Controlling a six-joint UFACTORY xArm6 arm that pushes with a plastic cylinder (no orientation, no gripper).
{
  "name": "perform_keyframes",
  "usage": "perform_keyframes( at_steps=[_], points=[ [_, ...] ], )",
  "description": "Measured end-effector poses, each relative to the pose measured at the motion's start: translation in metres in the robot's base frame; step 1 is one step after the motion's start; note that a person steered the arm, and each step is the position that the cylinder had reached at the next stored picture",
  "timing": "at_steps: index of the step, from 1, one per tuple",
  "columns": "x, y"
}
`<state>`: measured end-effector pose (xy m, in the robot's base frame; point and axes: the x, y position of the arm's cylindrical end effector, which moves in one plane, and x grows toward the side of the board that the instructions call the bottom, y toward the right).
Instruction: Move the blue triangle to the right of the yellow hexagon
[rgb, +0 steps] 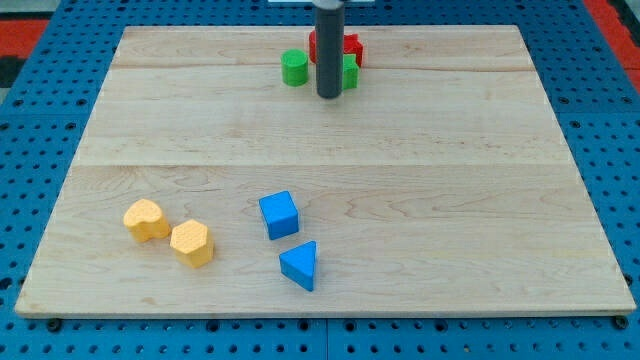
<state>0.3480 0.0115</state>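
The blue triangle lies near the view's bottom, just right of centre-left. The yellow hexagon lies to its left, with a blue cube between them and a little higher. My tip is far away near the view's top, at the end of the dark rod, next to the green and red blocks. It touches neither the blue triangle nor the yellow hexagon.
A yellow heart-shaped block lies left of the hexagon. A green cylinder, another green block and red blocks cluster around the rod at the top. The wooden board rests on a blue pegboard.
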Motion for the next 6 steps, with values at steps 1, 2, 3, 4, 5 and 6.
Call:
perform_keyframes(
  at_steps=[1, 2, 3, 4, 5, 6],
  points=[
    [0.071, 0.022],
    [0.144, 0.050],
    [0.194, 0.066],
    [0.244, 0.033],
    [0.229, -0.041],
    [0.194, -0.107]
  ],
)
